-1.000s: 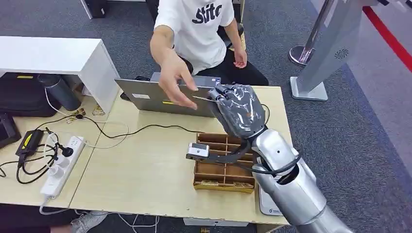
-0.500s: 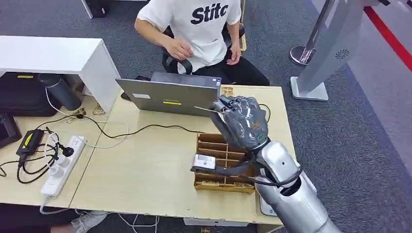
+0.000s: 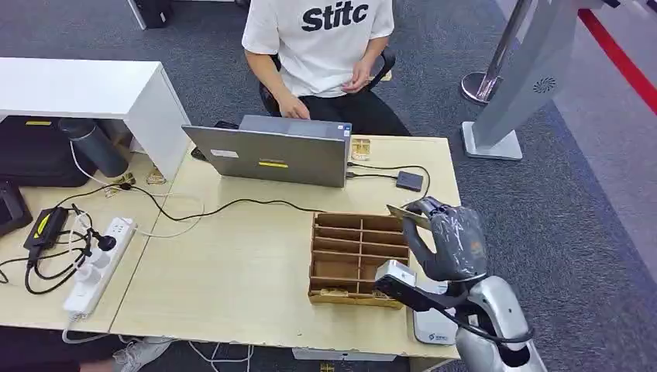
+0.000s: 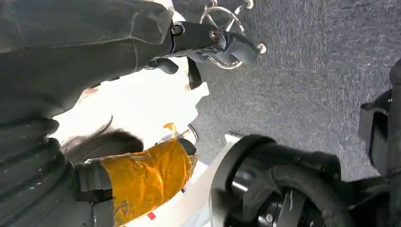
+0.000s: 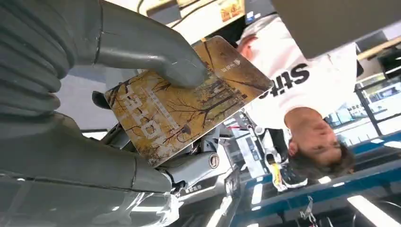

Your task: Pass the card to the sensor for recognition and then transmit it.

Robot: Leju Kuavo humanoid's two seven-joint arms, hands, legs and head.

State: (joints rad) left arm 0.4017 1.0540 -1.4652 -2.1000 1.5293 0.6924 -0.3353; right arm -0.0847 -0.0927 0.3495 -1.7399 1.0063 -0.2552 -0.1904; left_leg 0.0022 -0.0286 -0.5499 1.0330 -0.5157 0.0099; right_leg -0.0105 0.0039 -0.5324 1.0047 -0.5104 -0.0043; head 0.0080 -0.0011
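1. Since the earlier frame, the right hand has drawn back from the laptop toward the bench's near right corner.
2. It pinches the card flat, presumably to present it to the white sensor below.

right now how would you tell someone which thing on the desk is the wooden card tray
Start at the light wooden desk and find the open grey laptop at its far edge. On the desk's right side, nearer the robot than the laptop, lies the brown wooden divided tray. It is the one item split into a grid of open compartments.
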